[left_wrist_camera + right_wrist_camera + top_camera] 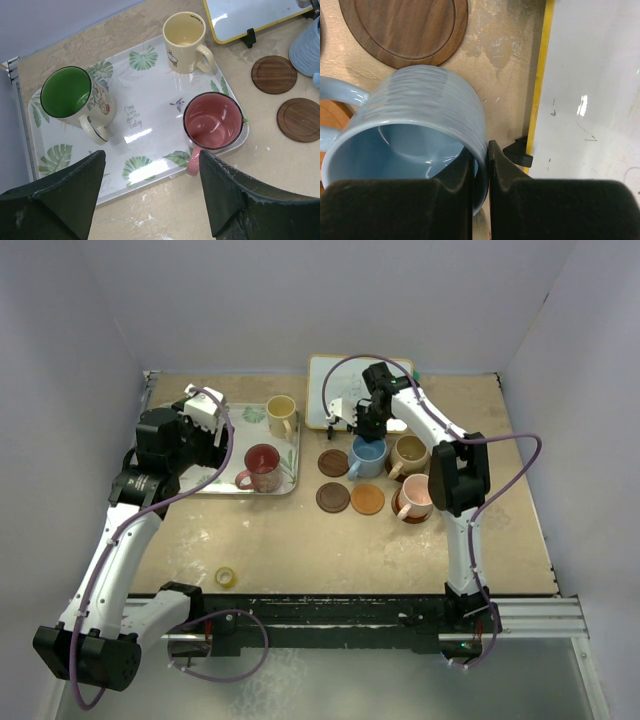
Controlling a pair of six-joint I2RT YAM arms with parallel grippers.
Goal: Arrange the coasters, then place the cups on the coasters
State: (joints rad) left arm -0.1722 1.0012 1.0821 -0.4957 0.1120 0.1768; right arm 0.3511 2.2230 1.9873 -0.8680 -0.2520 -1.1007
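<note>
The right gripper (481,150) is pinching the wall of the light blue mug (410,130), one finger inside the rim and one outside. That grip suits carrying a mug upright and setting it down straight. The mug is behind the middle of the table (300,550), just in front of the yellow-framed whiteboard (350,380) that leans at the back edge. A sliver of orange shows under its handle in the right wrist view and may be a coaster. I cannot tell whether the mug is resting there or hanging just above it. To its right, the tan mug (408,453) and the pink mug (414,497) each sit on a coaster, so that part of the job looks done. To its left and in front lie two bare wooden coasters (333,462) and an orange coaster (367,499), grouped close together, presumably as landing spots for the remaining cups. Those cups are on the leaf-patterned tray (150,140) toward the back left corner. There are three: the green-lined mug (75,97), the yellow mug (186,40) and the red mug (213,122). All three stand upright and empty, as is the blue one. The left gripper (151,155) hovers over the tray's near edge with its fingers spread wide and nothing between them, likely readying for a pick. A small tape roll (227,576) lies apart near the front edge.
</note>
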